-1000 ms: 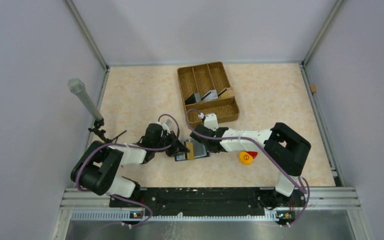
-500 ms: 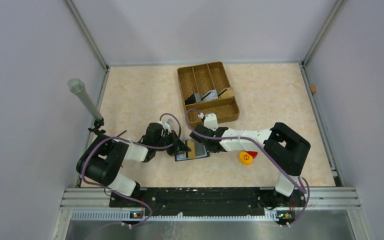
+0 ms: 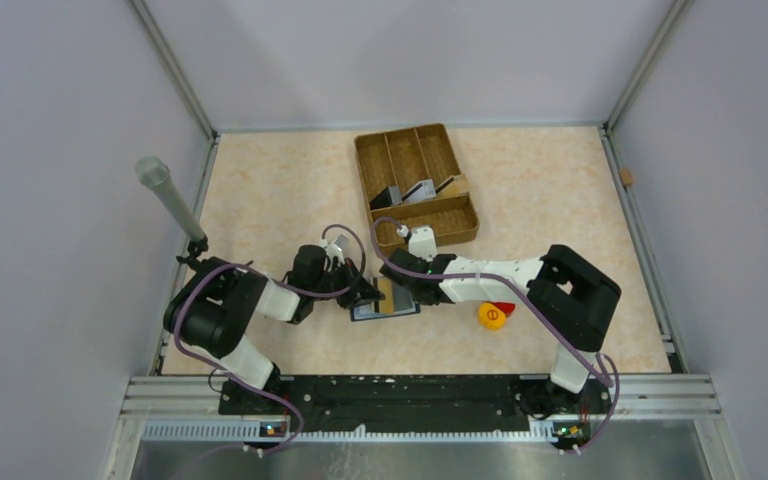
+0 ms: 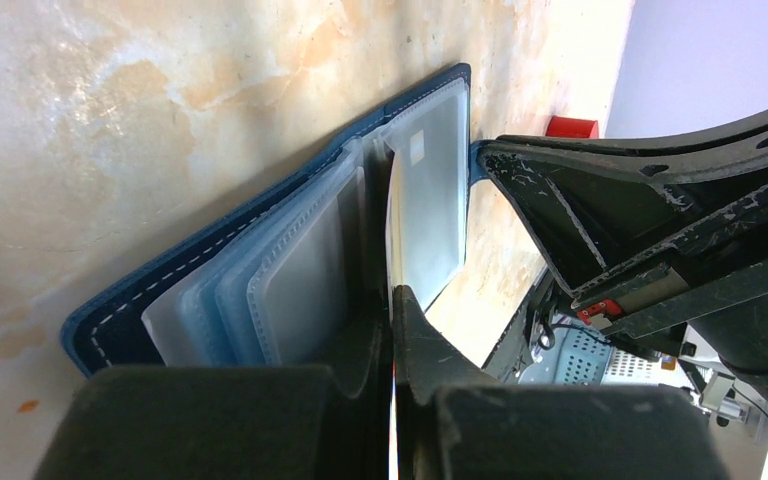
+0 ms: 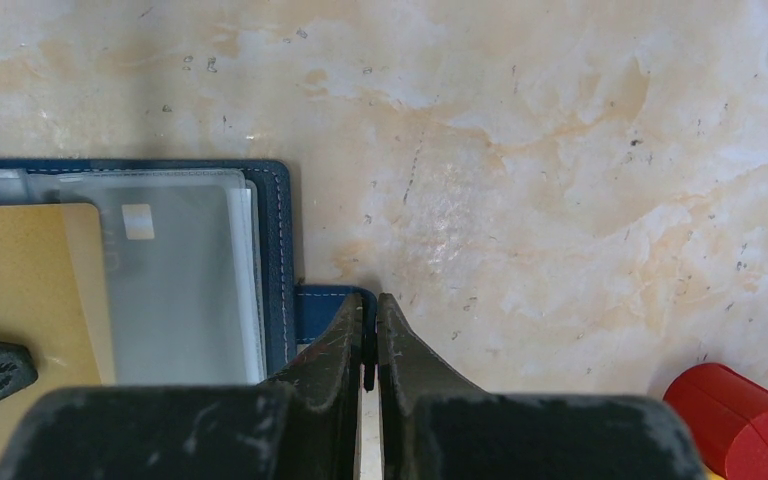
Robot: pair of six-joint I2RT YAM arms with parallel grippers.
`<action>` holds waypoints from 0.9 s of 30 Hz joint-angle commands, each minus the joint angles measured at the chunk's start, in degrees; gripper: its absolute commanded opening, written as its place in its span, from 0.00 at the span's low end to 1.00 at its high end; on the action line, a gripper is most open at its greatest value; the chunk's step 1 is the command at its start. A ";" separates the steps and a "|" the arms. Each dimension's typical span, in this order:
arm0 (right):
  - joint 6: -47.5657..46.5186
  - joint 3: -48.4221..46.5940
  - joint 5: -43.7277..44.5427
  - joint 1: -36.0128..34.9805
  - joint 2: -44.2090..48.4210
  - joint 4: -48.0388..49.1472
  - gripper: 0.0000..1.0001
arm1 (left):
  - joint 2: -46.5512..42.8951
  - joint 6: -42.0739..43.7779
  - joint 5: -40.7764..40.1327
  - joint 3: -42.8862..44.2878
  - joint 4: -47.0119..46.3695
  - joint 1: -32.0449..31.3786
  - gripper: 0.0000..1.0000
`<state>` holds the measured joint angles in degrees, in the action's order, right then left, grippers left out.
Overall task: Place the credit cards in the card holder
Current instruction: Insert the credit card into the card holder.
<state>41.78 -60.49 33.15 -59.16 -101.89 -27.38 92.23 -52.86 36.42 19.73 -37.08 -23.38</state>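
The navy card holder (image 3: 382,312) lies open on the table between my two grippers, its clear sleeves (image 4: 310,270) fanned out. My left gripper (image 3: 368,293) (image 4: 395,300) is shut on a gold credit card (image 5: 30,285), seen edge-on (image 4: 392,220) in the left wrist view and standing between the sleeves. My right gripper (image 3: 412,292) (image 5: 371,305) is shut on the holder's blue snap tab (image 5: 322,308) at its right edge (image 5: 278,230). More grey credit cards (image 3: 422,190) lean upright in the brown woven tray (image 3: 362,165).
A yellow round piece (image 3: 492,317) and a red piece (image 3: 503,306) (image 5: 750,420) lie just in front of the right arm's forearm. A grey cylinder on a stand (image 3: 165,195) rises at the left wall. The tray stands behind the holder.
My left arm has swung its elbow closer in, and the gold card has slid a little further right into the holder. The right gripper has stayed on the tab.
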 commanded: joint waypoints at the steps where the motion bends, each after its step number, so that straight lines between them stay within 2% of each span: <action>1: 0.41 -0.95 -0.27 -0.26 -2.04 -1.75 0.00 | 1.51 1.80 -3.45 -0.64 -2.26 0.26 0.00; 4: 0.33 -0.93 -0.26 -0.30 -2.11 -1.70 0.00 | 0.63 1.87 -4.28 -1.87 -4.67 0.27 0.00; 9: 0.40 -0.84 -0.25 -0.28 -2.18 -1.72 0.00 | -1.08 4.54 -5.27 -0.99 -1.92 0.26 0.00; 17: 0.32 -0.94 -0.36 -0.34 -2.23 -1.81 0.00 | -0.41 6.34 -4.56 -1.03 -2.42 0.26 0.00; 27: 0.32 -1.04 -0.36 -0.28 -2.26 -2.12 0.00 | 2.31 4.38 -3.88 -2.25 -6.72 -0.10 0.01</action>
<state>41.76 -60.55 33.17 -59.16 -102.00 -27.44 92.84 -49.82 35.29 18.83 -41.52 -23.35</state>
